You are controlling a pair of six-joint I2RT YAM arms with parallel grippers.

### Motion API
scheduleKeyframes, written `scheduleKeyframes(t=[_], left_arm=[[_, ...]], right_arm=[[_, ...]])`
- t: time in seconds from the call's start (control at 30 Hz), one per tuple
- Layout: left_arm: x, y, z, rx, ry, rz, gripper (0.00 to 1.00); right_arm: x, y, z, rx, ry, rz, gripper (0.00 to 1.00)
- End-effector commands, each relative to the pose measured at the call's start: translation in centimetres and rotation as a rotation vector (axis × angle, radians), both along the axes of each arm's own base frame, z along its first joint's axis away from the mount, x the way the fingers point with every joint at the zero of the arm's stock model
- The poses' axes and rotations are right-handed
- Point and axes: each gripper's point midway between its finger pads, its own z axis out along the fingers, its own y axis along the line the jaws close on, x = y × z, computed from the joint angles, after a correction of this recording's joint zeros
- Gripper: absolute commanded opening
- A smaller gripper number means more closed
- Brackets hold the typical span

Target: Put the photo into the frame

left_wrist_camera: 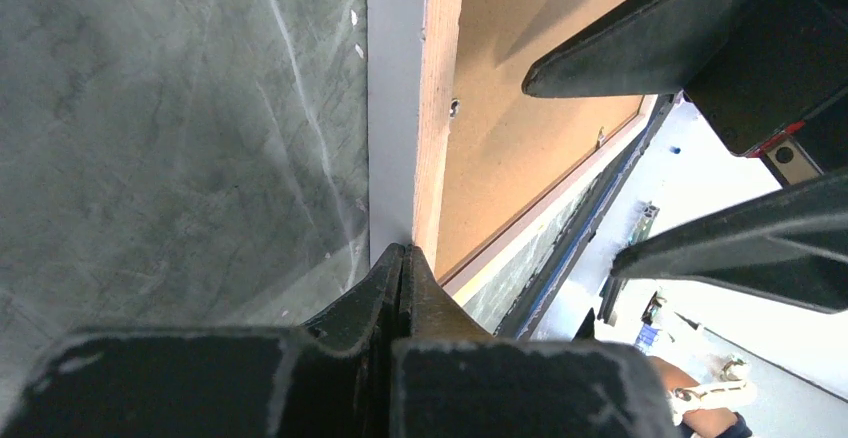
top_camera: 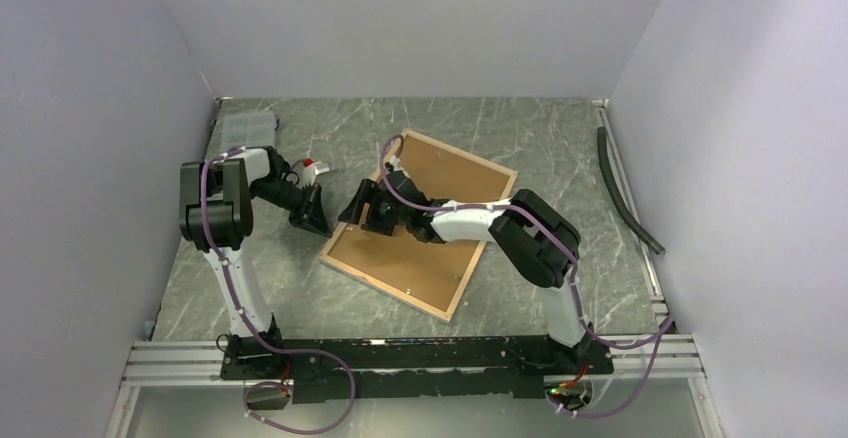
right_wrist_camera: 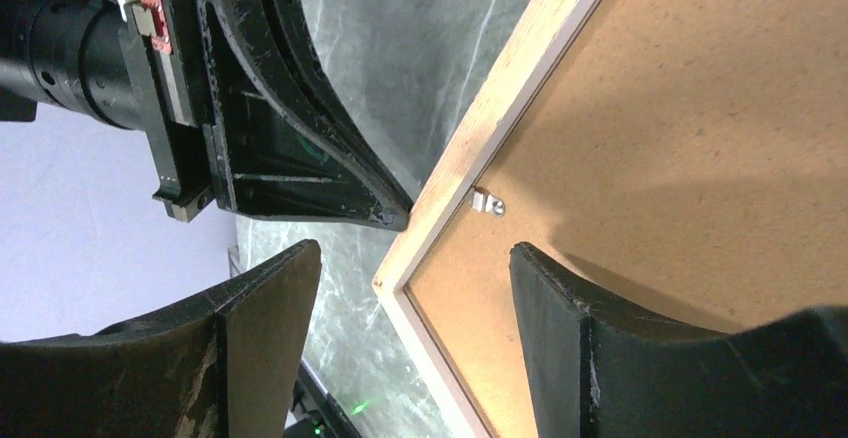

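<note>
Frame (top_camera: 385, 288) is lying back-up on the table (top_camera: 300, 293), with the brown backing board (top_camera: 460, 183) showing inside its wood border. Left gripper (left_wrist_camera: 404, 256) is sitting fully closed on nothing, its tips touching the frame's outer edge. Right gripper (right_wrist_camera: 415, 253) is hanging wide apart over that same edge, one finger above the board and the other off the frame, gripping nothing.

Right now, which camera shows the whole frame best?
The top camera: the frame lies back-up with its whole outline visible, except where the right arm crosses. The left wrist shows one edge close up; the right wrist, one corner.
</note>
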Motion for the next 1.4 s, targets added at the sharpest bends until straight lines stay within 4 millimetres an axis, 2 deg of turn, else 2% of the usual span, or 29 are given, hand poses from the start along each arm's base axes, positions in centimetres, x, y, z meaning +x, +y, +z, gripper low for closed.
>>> scheduleKeyframes(t=[0.0,0.1,0.3,0.87,1.2,1.37], left_arm=[[-0.2,0.5,-1.0,0.018,-0.011,-0.027,0.03],[-0.3,0.3,-1.2,0.008,-0.001,-0.023,0.03],[-0.9,0.1,-2.0,-0.007,0.038,-0.02,0.03],[-1.9,0.3,-2.8,0.003,0.047,-0.037,0.03],[-1.8,0.5,-2.6,0.016,0.03,-0.051,0.03],[-2.0,0.5,-2.8,0.016,0.034,-0.051,0.03]], right_arm=[[0.4,0.1,0.7,0.007,-0.007,-0.027,0.71],[0.1,0.8,-1.1,-0.019,0.067,-0.028,0.69],[0.8,1.3,-0.7,-0.022,0.075,-0.054,0.68],[1.2,1.3,-2.2,-0.034,0.087,-0.137,0.67],[2.1,1.0,-2.0,-0.064,0.038,-0.156,0.67],[2.7,1.6,-0.8,-0.052,0.001,-0.141,0.67]])
